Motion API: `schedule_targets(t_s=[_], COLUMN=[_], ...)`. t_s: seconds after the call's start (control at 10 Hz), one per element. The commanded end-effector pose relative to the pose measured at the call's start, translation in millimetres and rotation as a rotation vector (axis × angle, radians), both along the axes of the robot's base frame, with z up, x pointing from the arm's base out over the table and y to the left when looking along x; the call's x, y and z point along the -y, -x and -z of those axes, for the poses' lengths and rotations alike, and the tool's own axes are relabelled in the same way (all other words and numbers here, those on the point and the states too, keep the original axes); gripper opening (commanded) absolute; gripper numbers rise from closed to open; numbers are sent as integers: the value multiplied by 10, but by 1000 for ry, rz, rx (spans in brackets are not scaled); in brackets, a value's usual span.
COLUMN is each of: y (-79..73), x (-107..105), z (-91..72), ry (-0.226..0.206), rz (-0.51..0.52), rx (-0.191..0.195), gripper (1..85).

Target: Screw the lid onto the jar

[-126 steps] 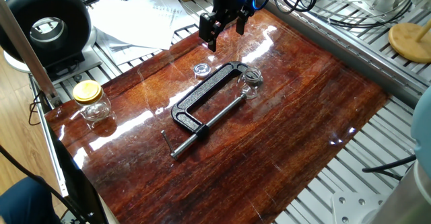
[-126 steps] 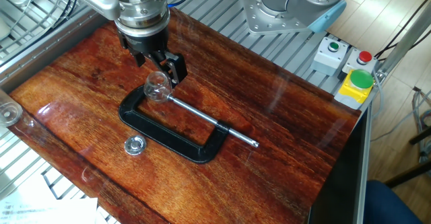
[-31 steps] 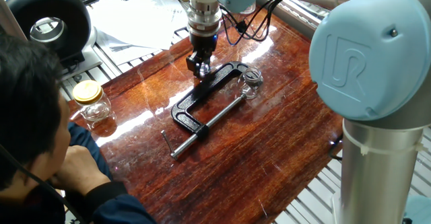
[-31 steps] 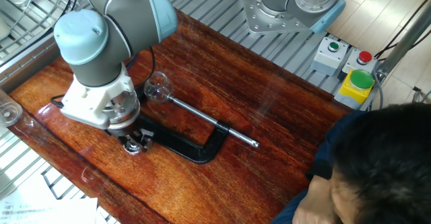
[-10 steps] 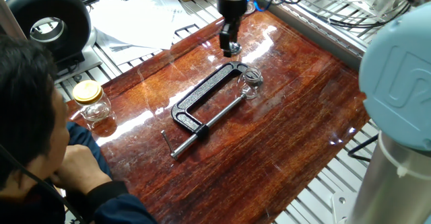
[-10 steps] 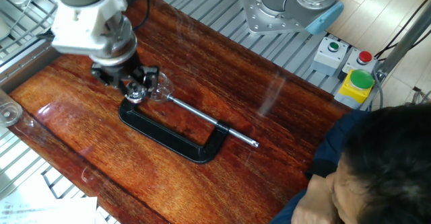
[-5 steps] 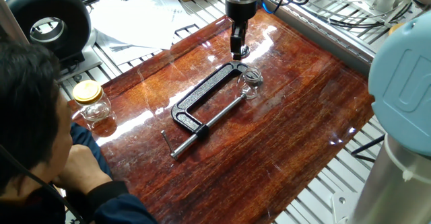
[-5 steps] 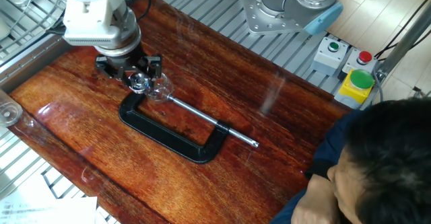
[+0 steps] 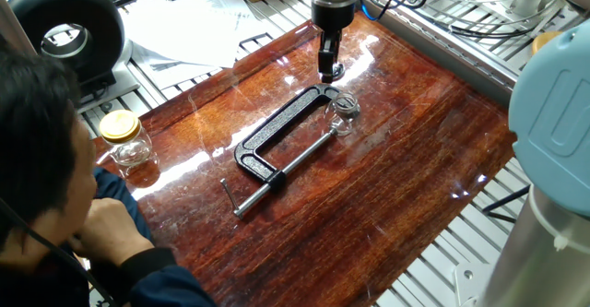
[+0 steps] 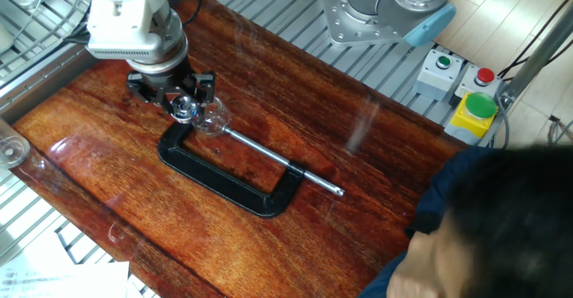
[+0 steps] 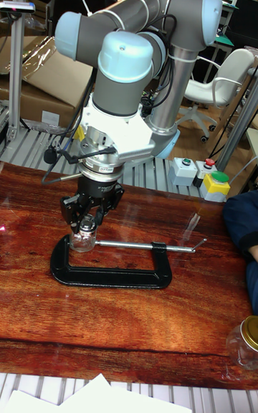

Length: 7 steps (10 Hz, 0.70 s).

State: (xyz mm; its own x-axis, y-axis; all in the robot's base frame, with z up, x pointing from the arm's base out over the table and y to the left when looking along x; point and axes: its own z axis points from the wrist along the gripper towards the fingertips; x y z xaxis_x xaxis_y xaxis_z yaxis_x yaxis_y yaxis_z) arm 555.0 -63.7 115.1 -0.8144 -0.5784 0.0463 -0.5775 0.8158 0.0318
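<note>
The lid (image 10: 185,109), a small silver cap, is pinched in my gripper (image 10: 186,110), whose fingers are shut on it just above the table. The jar (image 10: 213,119) is a tiny clear glass jar held upright between the jaws of a black C-clamp (image 10: 228,181). In one fixed view my gripper (image 9: 327,69) hangs a little behind and left of the jar (image 9: 344,114), apart from it. In the tall fixed view the gripper (image 11: 87,226) sits right above the jar (image 11: 82,242), and the lid is hard to make out there.
A bigger glass jar with a yellow lid (image 9: 125,138) stands at the table's left edge. A person (image 9: 46,206) leans in at the near left corner. A button box (image 10: 475,110) sits beyond the far right edge. The clamp's screw bar (image 10: 277,157) runs right from the jar.
My gripper shut on the lid beside the clamp, lifted it and carried it toward the jar. In the last half second it only crept slightly closer.
</note>
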Motion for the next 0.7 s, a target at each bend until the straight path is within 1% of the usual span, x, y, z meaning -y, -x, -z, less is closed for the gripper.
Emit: schedule_targets(t_s=[0.0, 0.1, 0.2, 0.4, 0.6], y=[-62, -62, -78, -39, -43], x=[1, -19, -67, -130, -71], z=[-6, -6, -6, -10, -7], ry=[0, -7, -26, -49, -26], rz=[76, 92, 92, 98, 104], rx=[25, 25, 30, 14, 16], gripper=[10, 10, 10, 10, 10])
